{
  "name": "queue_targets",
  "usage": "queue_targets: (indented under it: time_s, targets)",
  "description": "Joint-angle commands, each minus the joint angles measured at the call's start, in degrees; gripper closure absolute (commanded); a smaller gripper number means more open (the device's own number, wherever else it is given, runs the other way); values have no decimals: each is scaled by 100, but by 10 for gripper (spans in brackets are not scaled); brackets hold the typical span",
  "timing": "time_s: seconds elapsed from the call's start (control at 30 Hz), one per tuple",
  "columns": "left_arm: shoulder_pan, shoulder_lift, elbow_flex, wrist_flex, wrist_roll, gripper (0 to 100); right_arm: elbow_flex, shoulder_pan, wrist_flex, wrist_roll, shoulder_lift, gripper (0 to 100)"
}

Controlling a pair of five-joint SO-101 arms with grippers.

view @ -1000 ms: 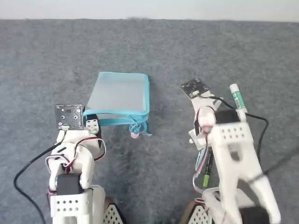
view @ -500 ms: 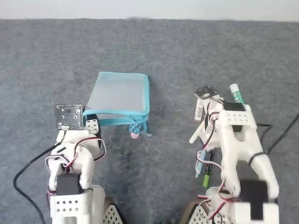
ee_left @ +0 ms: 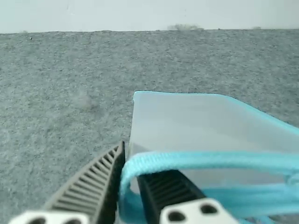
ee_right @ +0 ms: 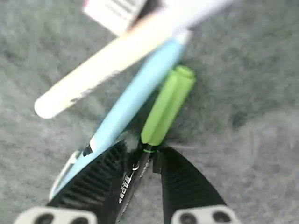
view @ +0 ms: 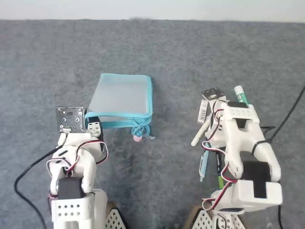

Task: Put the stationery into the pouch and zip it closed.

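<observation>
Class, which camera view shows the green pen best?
The right wrist view: the green pen lies close up, cap and dark barrel plain. The high view has a thin strip of it beside the arm. The left wrist view faces the pouch.

You have soft, even light over the table (view: 200, 52), bright and flat. Shadows are faint: a thin one under the pouch (view: 121, 95) at its near edge, a dim smudge beside the green pen (ee_right: 167, 108). The wall (view: 152, 8) past the far edge reads pale.
</observation>
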Motion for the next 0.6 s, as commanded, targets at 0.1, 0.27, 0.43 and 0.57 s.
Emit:
queue_targets:
  time_s: [0.1, 0.27, 0.43, 0.57]
  targets:
    - [-53, 88, -57, -193, 0, 990, -1574, -66, 453, 105, -233, 993]
    - [-53, 88, -57, -185, 0, 990, -2523, -84, 673, 70, 330, 992]
    - [-53, 88, -4, -185, -9, 990, -3015, -84, 690, 53, 980, 965]
    - [-53, 88, -4, -185, -9, 990, -3033, -57, 655, -132, 1165, 839]
